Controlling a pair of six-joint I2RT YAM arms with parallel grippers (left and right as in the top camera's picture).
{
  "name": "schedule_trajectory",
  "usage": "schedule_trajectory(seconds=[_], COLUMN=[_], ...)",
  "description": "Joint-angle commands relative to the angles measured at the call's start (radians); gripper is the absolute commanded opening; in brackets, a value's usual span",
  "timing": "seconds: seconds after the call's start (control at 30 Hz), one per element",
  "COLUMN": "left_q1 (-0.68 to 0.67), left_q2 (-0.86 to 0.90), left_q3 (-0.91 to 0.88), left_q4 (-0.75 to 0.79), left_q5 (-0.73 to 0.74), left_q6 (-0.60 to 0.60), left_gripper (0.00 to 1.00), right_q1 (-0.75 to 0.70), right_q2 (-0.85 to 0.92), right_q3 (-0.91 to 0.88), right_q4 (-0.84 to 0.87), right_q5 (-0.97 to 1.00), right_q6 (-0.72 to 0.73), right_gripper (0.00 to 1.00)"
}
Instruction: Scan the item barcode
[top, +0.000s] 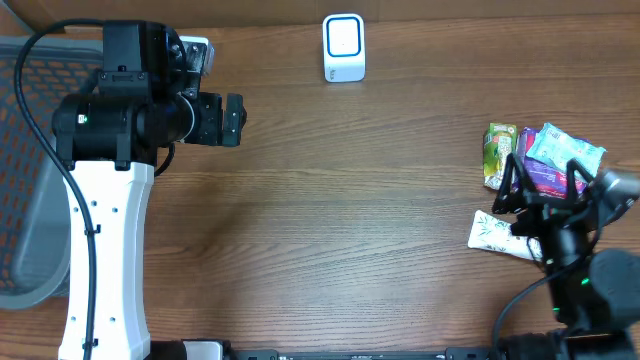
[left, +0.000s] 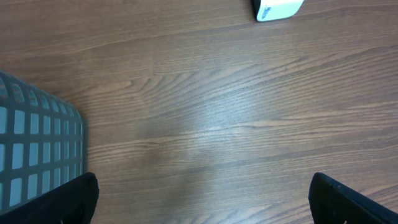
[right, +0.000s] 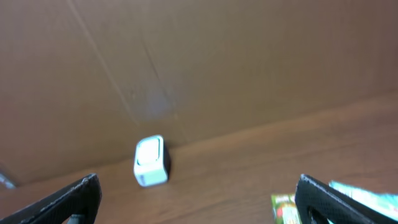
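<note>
**Packets (top: 545, 165) lie well off to the right of the scanner (top: 344, 47), both claws spread wide**

We see the small pile of packets on the wooden table (top: 350, 220), well to the right of the scanner and nearer the robot's side than it. A green packet (top: 499, 152) is the one closest to the scanner. A pale teal packet (top: 565, 148) lies farther right, with a purple packet (top: 548, 176) partly under it. A long white packet (top: 493, 231) sits apart from these, nearer the robot.

The scanner, a white block with a blue-rimmed face, stands at the far edge of the table, against a brown cardboard wall (right: 217, 62).

Our right gripper (top: 545, 185) is over the pile, on the same side of the scanner as the packets. Its jaws stand wide apart with nothing between them. We cannot tell whether it touches any packet. From its wrist camera the scanner shows ahead and to the left, with the green packet low in the frame.

Our left gripper (top: 235, 120) is to the left of the scanner and a little nearer the robot. Its fingers (left: 74, 199) are spread to the corners of the wrist view, over bare wood and holding nothing. A grey mesh basket (top: 30, 80) sits farther left of the scanner, beyond that arm.
</note>
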Motion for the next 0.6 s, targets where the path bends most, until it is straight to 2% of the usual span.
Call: schedule_trajectory(seconds=[0.0, 0.1, 0.23, 0.5, 0.57], left_q1=[-0.002, -0.002, -0.002, -0.002, -0.002], left_q2=[0.003, 0.003, 0.003, 0.003, 0.003], left_q3=[0.008, 0.008, 0.008, 0.008, 0.008], left_q4=[0.001, 0.001, 0.001, 0.001, 0.001], left_q5=[0.011, 0.011, 0.011, 0.011, 0.011], left_q6=[-0.006, -0.006, -0.006, -0.006, -0.006], left_gripper=[1.0, 1.0, 0.99, 1.0, 1.0], right_q1=[-0.002, 0.0, 0.0, 0.0, 0.005], right_q2=[-0.113, -0.208, -0.312, -0.373, -0.381], right_q3=[-0.205, -0.355, -0.46, -0.563, -0.565], right_q4=[0.154, 0.264, 0.27, 0.27, 0.214], right_q5=[0.01, 0.011, 0.049, 0.089, 0.092], right_q6=[-0.015, -0.015, -0.015, -0.014, -0.015], right_gripper=[1.0, 1.0, 1.0, 1.0, 1.0])
